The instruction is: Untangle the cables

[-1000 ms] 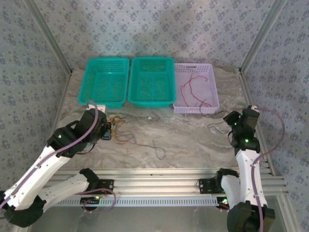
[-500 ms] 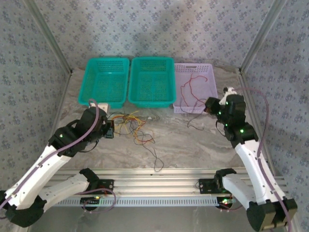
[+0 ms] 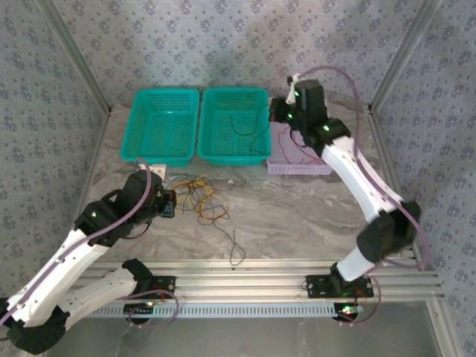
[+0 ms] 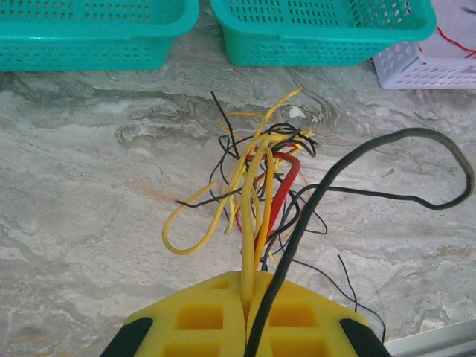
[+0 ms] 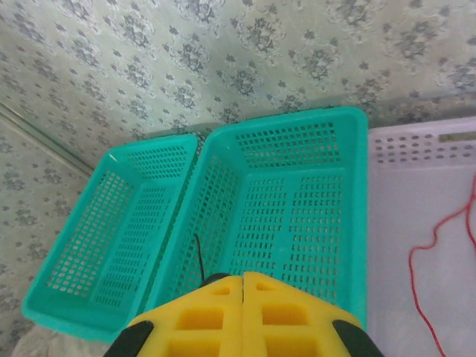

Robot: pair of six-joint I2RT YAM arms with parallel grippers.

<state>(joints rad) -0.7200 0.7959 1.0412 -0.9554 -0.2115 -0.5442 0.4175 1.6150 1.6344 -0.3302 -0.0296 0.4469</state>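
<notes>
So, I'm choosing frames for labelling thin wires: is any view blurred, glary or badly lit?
Top external: even light, no glare, black cable faint against the teal basket. Left wrist: cables sharp, but the black strand nearest the lens is soft. Right wrist: teal basket sharp, no glare.

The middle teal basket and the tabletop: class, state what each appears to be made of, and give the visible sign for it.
Middle teal basket: probably moulded plastic, slightly glossy; uniform colour and a regular grid of holes. Tabletop: marble or a marble-print surface, smooth; grey-brown veining, but which of the two cannot be told.
</notes>
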